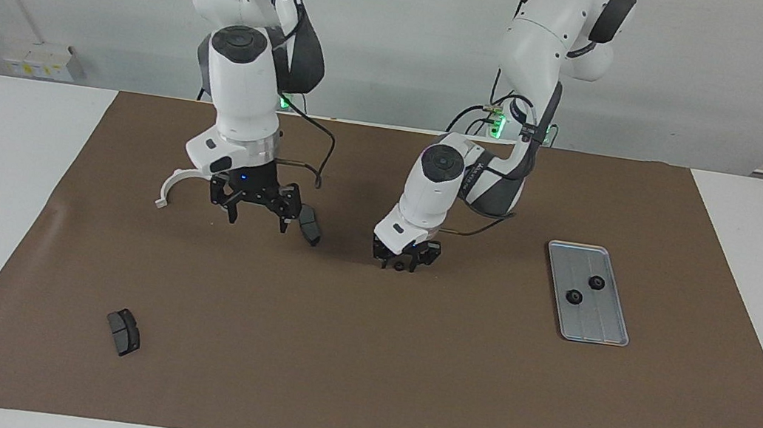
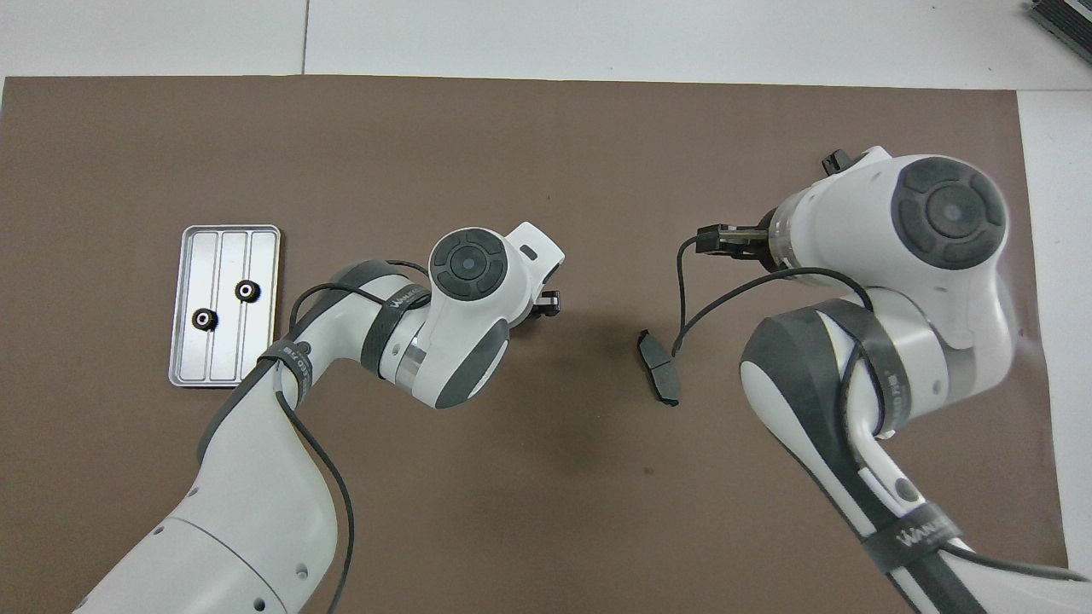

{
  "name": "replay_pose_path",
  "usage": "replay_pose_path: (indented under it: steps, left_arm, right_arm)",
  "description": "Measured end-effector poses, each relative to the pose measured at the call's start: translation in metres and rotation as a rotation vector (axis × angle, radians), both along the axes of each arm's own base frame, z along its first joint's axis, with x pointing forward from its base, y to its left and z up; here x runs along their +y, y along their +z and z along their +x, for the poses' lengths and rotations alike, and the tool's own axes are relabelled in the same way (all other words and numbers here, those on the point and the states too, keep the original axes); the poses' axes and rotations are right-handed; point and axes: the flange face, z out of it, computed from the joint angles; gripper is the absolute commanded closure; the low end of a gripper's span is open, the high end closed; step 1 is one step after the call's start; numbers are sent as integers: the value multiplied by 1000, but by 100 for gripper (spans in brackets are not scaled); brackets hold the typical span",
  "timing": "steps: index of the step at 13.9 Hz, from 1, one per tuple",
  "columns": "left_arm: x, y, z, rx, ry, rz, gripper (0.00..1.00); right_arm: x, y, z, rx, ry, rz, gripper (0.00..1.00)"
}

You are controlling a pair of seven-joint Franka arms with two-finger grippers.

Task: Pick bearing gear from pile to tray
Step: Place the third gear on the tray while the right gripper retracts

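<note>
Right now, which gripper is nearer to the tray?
Left. The left gripper is down at the mat's middle, beside the tray; the right gripper hangs past it, by the white bracket.

mat [image 1: 361, 360] brown | tray [image 1: 603, 335] silver-grey, ridged | rings [image 1: 596, 282] blk | bracket [image 1: 170, 186] white | pads [image 1: 124, 332] dk grey

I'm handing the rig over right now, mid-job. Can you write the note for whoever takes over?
Left gripper: low at the mat, right at a loose black ring; I cannot tell whether it has a hold on it.
Right gripper: open, holding nothing, moving over the mat between the white bracket and a dark pad.
Tray: toward the left arm's end of the table.
Done: two black rings lie in the tray.
Left: carry the loose ring to the tray.
The second dark pad lies farthest from the robots, toward the right arm's end.
</note>
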Motion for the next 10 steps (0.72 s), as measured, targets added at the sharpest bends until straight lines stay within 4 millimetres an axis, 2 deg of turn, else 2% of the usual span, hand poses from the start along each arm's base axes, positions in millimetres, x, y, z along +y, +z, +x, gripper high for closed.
replay_pose_path:
  steps: [5,8,10]
  left_arm:
    - [3,1,-1,18,1,16,71]
    - [3,2,-1,21,1,18,81]
    - [1,3,-3,25,-4,20,87]
  right_arm:
    - [-82,96,-18,49,53,17,0]
    - [-115,131,-26,85,73,11,0]
    - [-126,145,-30,98,69,10,0]
